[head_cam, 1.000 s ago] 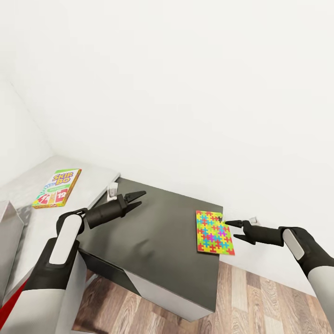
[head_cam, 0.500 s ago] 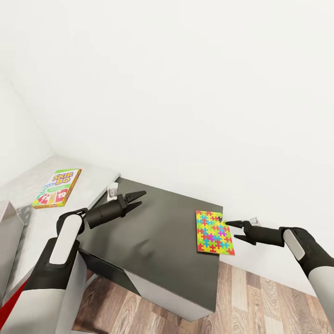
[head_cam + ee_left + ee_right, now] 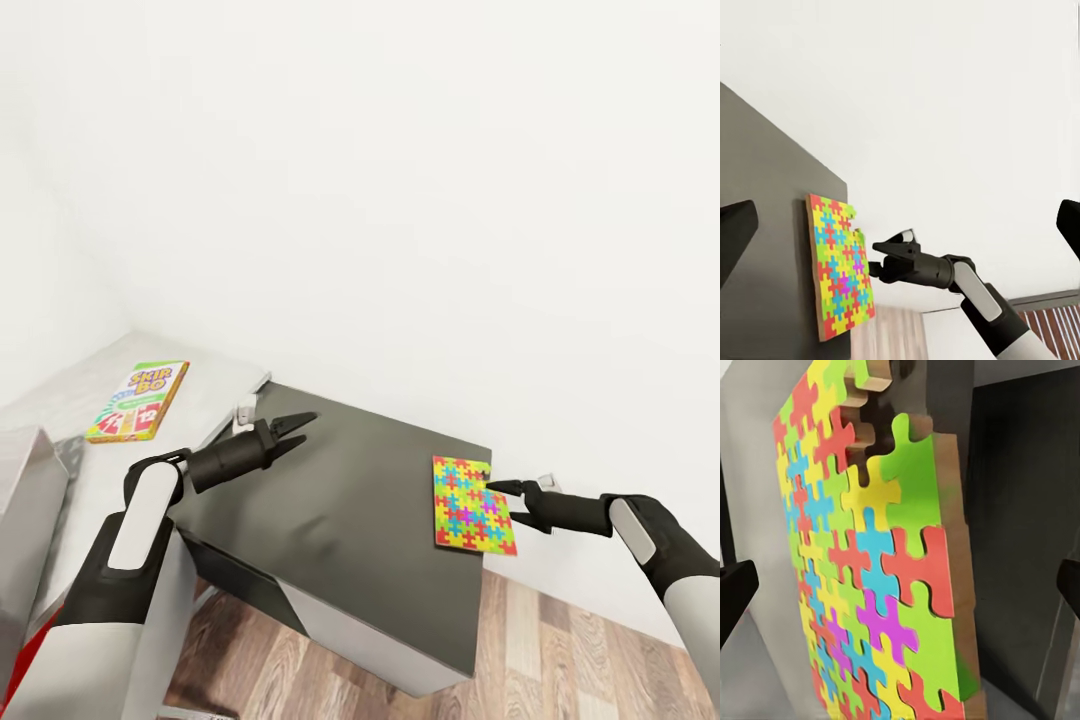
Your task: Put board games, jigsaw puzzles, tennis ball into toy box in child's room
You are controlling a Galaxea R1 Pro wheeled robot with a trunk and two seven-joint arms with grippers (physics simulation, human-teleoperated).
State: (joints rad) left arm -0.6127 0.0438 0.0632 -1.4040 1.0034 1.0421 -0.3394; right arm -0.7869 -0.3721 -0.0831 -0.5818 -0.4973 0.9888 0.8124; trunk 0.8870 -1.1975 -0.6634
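From the head view we see the jigsaw puzzle (image 3: 472,505) flat at the dark bench's (image 3: 340,510) right edge, our right hand (image 3: 500,494) apart just beside it, left hand (image 3: 296,428) apart over the bench, and the Skip-Bo game (image 3: 138,401) on the pale tabletop; our right wrist view faces the puzzle.

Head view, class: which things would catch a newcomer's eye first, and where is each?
The bright jigsaw puzzle lies flat at the dark table's edge, with the open right gripper just beside it. A Skip-Bo board game lies on the pale tabletop to the left. The open left gripper hovers over the dark table's other side.
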